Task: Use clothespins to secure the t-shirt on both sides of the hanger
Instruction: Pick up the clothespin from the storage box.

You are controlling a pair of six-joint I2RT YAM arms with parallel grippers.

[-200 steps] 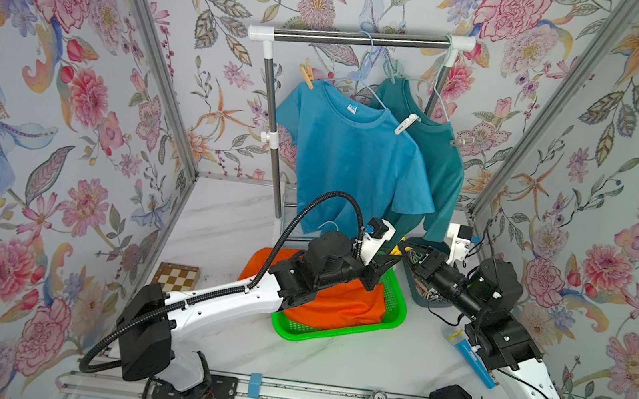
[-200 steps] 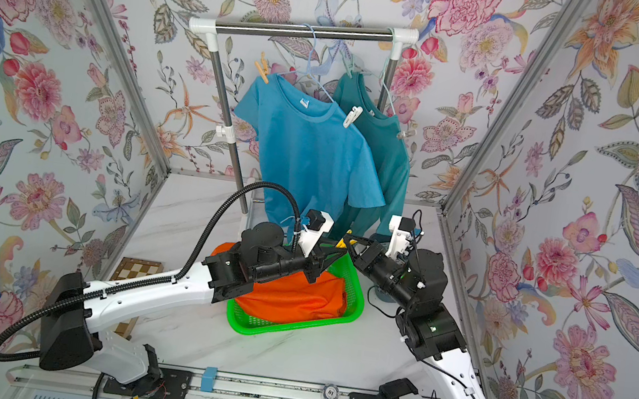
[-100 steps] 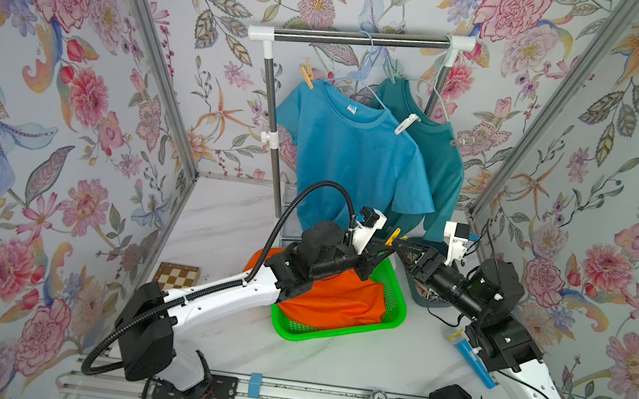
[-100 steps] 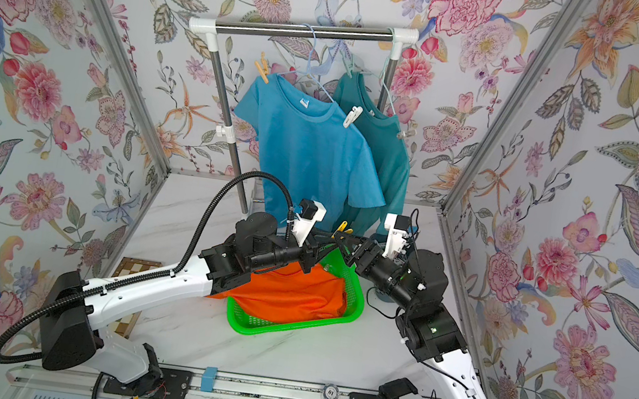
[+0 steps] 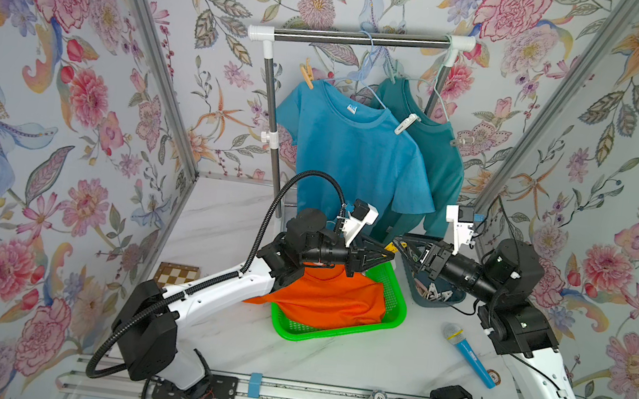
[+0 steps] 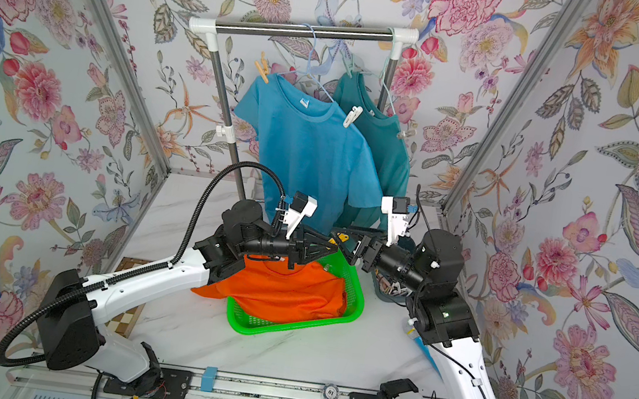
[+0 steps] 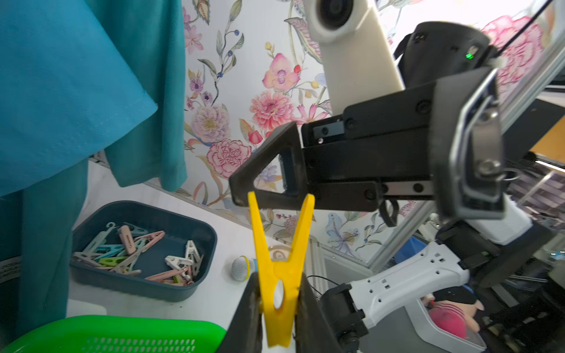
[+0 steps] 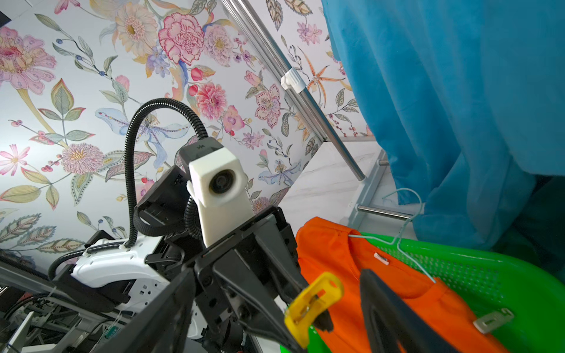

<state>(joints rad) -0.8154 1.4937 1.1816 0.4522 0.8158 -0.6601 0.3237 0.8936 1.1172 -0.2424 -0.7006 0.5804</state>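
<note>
One yellow pin (image 7: pixel 279 275) clenched near its hinge in left gripper (image 5: pixel 379 255), handles splayed between jaws of right gripper (image 5: pixel 403 247), spread wide and empty, by basket (image 5: pixel 333 333) holding orange shirt (image 5: pixel 330 298) and hanger (image 8: pixel 400 235). Likely best: steady left squeeze, draw right gripper straight back clear of handles, avoid knocking pin askew before carrying it to shirt

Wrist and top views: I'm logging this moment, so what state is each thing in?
left hand: shut on the yellow clothespin
right hand: open, jaws either side of that pin
blue t-shirt: hung, pinned at both shoulders
teal t-shirt: hung behind the blue one
orange t-shirt: lying on a hanger in the green basket
dark tray: holds loose clothespins
</note>
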